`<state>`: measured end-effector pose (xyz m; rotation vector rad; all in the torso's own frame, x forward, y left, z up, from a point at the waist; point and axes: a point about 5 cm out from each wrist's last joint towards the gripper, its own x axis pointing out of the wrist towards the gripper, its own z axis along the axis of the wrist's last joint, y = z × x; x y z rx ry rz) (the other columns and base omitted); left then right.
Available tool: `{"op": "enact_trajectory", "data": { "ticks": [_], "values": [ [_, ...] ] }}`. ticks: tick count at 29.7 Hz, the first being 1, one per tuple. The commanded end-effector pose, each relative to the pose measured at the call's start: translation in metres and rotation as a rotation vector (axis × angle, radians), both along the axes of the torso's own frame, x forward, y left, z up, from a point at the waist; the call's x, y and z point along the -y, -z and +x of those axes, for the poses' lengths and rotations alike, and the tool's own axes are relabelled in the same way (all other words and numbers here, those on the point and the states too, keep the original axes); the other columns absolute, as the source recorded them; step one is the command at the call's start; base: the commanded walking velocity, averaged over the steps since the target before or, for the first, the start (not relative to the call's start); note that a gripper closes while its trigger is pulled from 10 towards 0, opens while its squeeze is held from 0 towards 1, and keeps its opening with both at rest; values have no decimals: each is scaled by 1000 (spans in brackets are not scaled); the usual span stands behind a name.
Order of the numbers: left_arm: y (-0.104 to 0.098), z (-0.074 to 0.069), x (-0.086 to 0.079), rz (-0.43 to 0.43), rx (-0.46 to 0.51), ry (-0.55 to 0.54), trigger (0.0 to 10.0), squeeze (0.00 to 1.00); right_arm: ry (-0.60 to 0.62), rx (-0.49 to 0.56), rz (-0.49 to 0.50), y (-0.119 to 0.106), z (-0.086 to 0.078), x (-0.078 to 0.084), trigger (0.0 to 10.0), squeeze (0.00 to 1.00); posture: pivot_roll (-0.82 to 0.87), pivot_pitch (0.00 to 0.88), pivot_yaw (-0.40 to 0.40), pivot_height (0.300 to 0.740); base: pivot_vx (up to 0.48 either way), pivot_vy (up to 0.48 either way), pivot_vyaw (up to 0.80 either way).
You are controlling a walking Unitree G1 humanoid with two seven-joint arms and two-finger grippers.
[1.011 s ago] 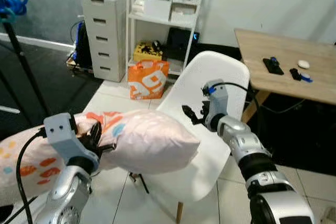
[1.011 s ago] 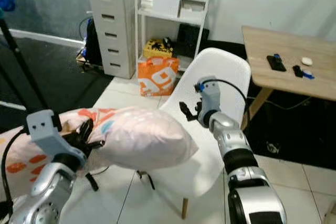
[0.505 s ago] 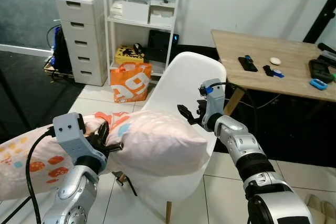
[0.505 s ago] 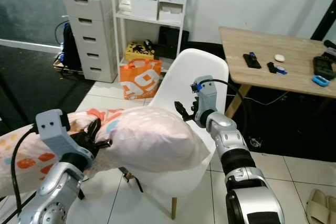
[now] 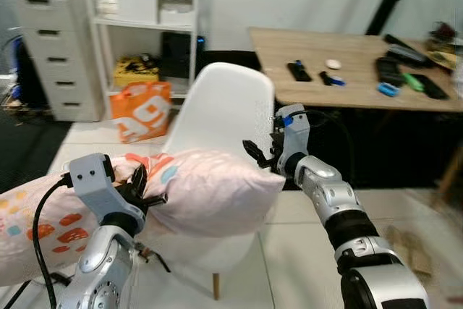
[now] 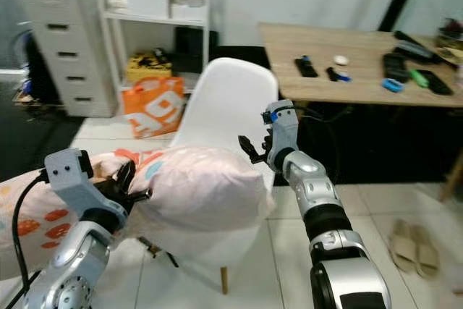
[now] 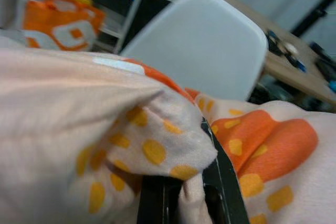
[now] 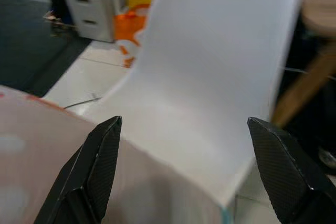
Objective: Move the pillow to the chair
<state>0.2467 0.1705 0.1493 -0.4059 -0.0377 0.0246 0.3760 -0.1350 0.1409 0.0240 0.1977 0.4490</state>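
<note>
Pillow (image 5: 210, 189), clenched in my left hand (image 5: 137, 195), now overhangs white chair (image 5: 221, 110); right hand (image 5: 262, 155) spread empty; set-down pending.

Head stereo pair looks forward and down from above both arms; both eyes share the white chair (image 5: 217, 117), the pillow (image 5: 206, 193) and the wooden table (image 6: 340, 52), offset slightly sideways. Left wrist camera sits very close against the pillow fabric, facing the chair back. Right wrist camera looks between its fingers (image 8: 97, 169) at the chair from near range.
</note>
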Motion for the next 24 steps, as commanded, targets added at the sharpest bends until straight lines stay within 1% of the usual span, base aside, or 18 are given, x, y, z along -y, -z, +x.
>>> {"op": "enact_trajectory", "data": {
  "ticks": [1,4,7,15,18,24],
  "values": [
    [-15,-1,3,13,79,18,10000,0,10,-13,6,3,-1,2,10000,0,-91,40,-98,740,0,0,-769],
    [-14,-1,3,13,77,18,10000,0,10,-12,7,3,-2,2,10000,0,-85,39,-96,740,0,0,-769],
    [-17,0,1,20,83,16,10000,0,6,2,17,2,-2,0,10000,0,-80,35,-95,740,0,0,0],
    [-17,1,1,21,86,21,10000,0,-13,0,20,2,-2,-3,10000,0,-86,26,-102,740,0,0,0],
    [-12,0,2,31,60,26,10000,0,-25,-4,20,4,-4,-4,10000,0,-90,13,-103,740,0,0,0],
    [-12,1,4,30,65,36,10000,0,-50,0,25,3,-5,-7,10000,0,-96,6,-106,740,257,0,0]
  ]
}}
